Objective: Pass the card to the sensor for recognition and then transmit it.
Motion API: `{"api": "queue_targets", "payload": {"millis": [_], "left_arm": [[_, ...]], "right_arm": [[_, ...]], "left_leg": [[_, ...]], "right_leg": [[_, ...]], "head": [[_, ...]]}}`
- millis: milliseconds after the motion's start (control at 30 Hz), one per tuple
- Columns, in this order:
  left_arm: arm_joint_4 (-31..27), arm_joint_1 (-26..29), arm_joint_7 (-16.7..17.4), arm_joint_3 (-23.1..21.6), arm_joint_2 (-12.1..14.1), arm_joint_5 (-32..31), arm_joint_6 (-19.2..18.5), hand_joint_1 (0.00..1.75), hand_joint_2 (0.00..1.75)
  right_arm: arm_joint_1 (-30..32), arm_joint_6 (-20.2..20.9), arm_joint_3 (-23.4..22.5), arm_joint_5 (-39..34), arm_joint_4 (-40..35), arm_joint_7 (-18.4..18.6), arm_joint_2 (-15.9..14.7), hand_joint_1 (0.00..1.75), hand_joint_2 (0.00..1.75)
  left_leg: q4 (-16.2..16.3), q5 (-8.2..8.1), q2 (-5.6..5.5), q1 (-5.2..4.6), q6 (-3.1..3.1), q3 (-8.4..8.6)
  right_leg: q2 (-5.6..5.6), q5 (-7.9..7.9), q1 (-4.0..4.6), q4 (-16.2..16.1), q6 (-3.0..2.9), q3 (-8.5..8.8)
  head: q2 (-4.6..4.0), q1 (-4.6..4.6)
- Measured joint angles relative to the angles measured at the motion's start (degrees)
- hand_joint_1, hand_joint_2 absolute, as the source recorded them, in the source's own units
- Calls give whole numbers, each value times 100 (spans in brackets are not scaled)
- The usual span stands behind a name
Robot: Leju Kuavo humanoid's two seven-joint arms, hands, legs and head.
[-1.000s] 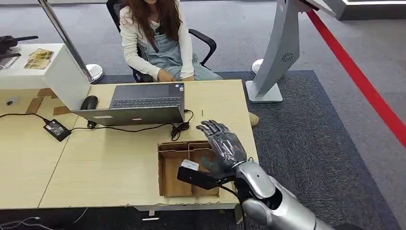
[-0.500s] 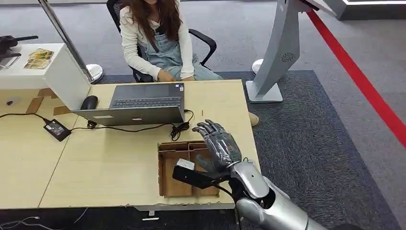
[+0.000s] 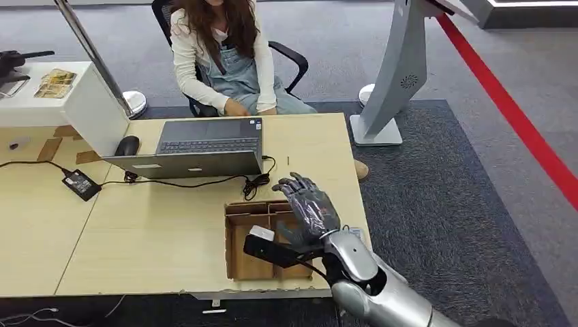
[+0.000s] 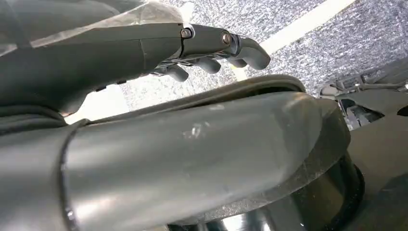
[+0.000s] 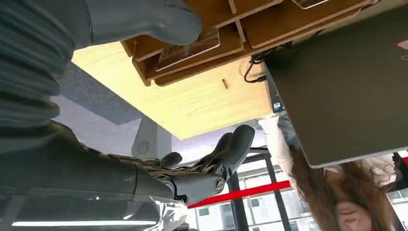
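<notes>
While the right hand [image 3: 310,208] hovers above the divided cardboard tray [image 3: 240,255] near the wooden table's [image 3: 150,231] front edge, its fingers are spread and it holds nothing. A card [image 5: 185,48] lies in one tray compartment, seen in the right wrist view. The left hand [image 4: 159,43] hangs over carpet, fingers nearly straight, empty. Beyond the tray sit a laptop [image 3: 198,146] and a seated person [image 3: 225,54].
</notes>
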Motion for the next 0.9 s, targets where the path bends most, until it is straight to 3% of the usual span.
{"api": "queue_targets", "payload": {"millis": [900], "left_arm": [[0, 1, 20, 0, 4, 28, 7, 0, 0]], "right_arm": [[-4, -325, 0, -125, 503, -74, 190, 54, 175]], "left_leg": [[0, 0, 0, 0, 0, 0]], "right_leg": [[0, 0, 0, 0, 0, 0]], "head": [[0, 0]]}}
